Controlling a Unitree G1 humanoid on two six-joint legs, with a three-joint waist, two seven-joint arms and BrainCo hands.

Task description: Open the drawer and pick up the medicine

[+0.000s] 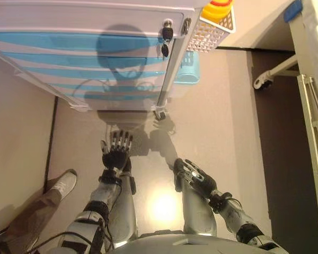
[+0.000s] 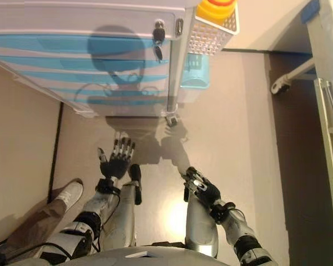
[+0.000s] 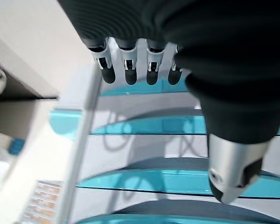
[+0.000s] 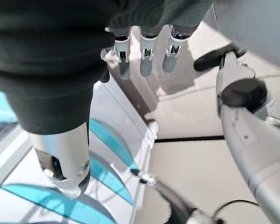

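A white cabinet (image 1: 90, 21) with several blue-fronted drawers (image 1: 74, 58) stands ahead of me; all drawers look closed. A key (image 1: 166, 33) hangs in the lock at its upper right corner. No medicine shows in any view. My left hand (image 1: 116, 153) is open, fingers straight, low in front of the cabinet and apart from it; its wrist view shows the blue drawer fronts (image 3: 144, 126) past the fingers (image 3: 130, 70). My right hand (image 1: 196, 177) is open with relaxed fingers, lower and to the right, holding nothing.
A white perforated basket (image 1: 212, 29) with a red and yellow object (image 1: 218, 8) hangs on the cabinet's right side, above a light blue bin (image 1: 186, 69). A white bed frame (image 1: 312, 106) with a caster (image 1: 262, 80) stands at the right. A person's shoe (image 1: 61, 185) is at the lower left.
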